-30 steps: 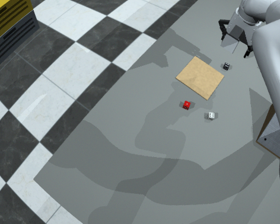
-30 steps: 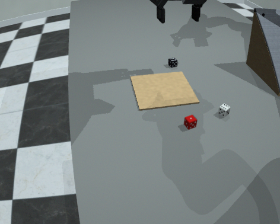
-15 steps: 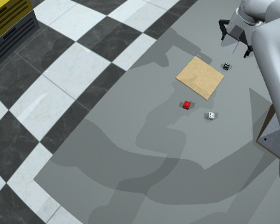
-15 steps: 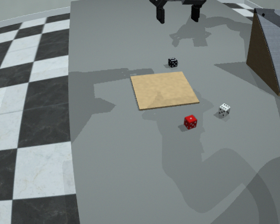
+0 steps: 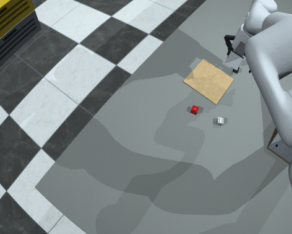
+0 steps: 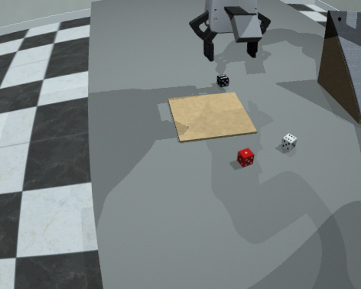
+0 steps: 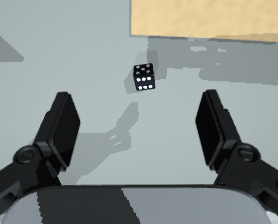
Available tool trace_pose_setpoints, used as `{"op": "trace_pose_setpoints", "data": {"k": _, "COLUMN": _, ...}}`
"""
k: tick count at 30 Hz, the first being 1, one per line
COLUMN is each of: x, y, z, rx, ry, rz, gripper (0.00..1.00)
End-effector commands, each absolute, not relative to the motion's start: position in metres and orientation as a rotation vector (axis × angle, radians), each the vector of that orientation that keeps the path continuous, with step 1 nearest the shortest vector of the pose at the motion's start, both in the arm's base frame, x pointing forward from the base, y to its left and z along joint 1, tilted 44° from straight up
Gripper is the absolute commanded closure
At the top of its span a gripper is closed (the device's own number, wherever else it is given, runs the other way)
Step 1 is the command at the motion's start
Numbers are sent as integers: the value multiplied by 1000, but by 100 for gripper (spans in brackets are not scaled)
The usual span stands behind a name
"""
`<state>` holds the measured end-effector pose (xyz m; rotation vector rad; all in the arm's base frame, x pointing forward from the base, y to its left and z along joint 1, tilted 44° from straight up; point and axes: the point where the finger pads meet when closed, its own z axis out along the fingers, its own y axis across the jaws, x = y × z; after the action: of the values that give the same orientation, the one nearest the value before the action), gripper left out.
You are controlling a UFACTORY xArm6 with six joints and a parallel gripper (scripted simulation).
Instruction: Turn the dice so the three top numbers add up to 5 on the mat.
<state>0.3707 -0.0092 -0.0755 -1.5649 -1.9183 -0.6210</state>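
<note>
The tan mat (image 5: 209, 82) (image 6: 217, 115) (image 7: 205, 17) lies flat with no die on it. A red die (image 5: 194, 109) (image 6: 245, 157) lies on the table just off the mat, one pip on top. A white die (image 5: 220, 121) (image 6: 289, 142) lies beyond it to the right, six on top. A black die (image 5: 236, 70) (image 6: 222, 80) (image 7: 144, 77) lies off the mat's opposite side; its top appears to show five, with a six on the side facing the wrist camera. My gripper (image 5: 239, 62) (image 6: 231, 57) (image 7: 137, 105) is open and empty, above the table near the black die.
A wedge-shaped block with a grey sloping face (image 5: 282, 148) (image 6: 345, 64) stands on the table at the right. The table's long edge drops to the checkered floor at the left. A yellow and grey cabinet (image 5: 13, 18) stands beyond it.
</note>
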Motion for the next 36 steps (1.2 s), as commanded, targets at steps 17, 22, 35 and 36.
{"op": "trace_pose_setpoints", "data": {"k": 17, "x": 371, "y": 17, "z": -106, "rx": -1569, "ry": -1924, "rz": -632, "gripper": 0}}
{"op": "trace_pose_setpoints", "data": {"k": 22, "x": 371, "y": 17, "z": -106, "rx": -1569, "ry": -1924, "rz": -632, "gripper": 0}}
{"op": "trace_pose_setpoints", "data": {"k": 35, "x": 371, "y": 17, "z": -106, "rx": -1569, "ry": -1924, "rz": -632, "gripper": 0}}
{"op": "trace_pose_setpoints", "data": {"k": 36, "x": 371, "y": 17, "z": -106, "rx": -1569, "ry": -1924, "rz": -632, "gripper": 0}}
